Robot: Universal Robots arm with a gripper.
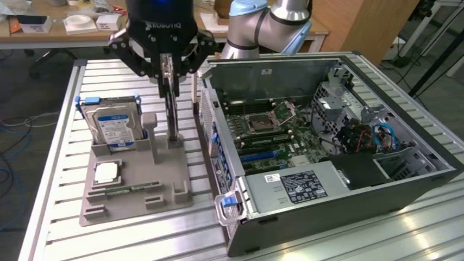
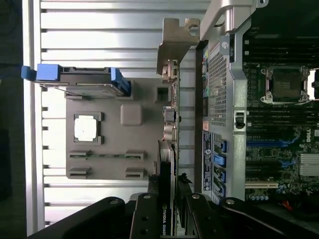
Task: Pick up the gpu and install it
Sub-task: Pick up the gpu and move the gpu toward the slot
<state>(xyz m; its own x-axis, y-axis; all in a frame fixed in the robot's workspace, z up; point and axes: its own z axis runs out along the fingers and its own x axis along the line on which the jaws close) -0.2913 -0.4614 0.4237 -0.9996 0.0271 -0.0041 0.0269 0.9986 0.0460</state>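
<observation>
exterior, jaws: narrow, clamped on top edge of gpu [image 1: 171, 117]
exterior, gpu: upright, edge-on, lower end raised above grey holder [image 1: 145, 168]
exterior, holder: on slatted worktop [image 1: 62, 163], just beside open case [image 1: 305, 228]
exterior, drive [image 1: 112, 122]: upright in holder, at exterior view's left of gpu
wrist, jaws: one finger on each face of gpu [image 2: 167, 164]
wrist, gpu: between holder [image 2: 109, 144] and case [image 2: 224, 74], silver bracket [image 2: 177, 42] at far end

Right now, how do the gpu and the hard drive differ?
The gpu is a thin dark card, pincer closed on its top edge; the hard drive is thicker, silver, blue-labelled, untouched. The gpu carries a metal end bracket, the hard drive blue side rails. Only the hard drive stands upright on the gray holder.
</observation>
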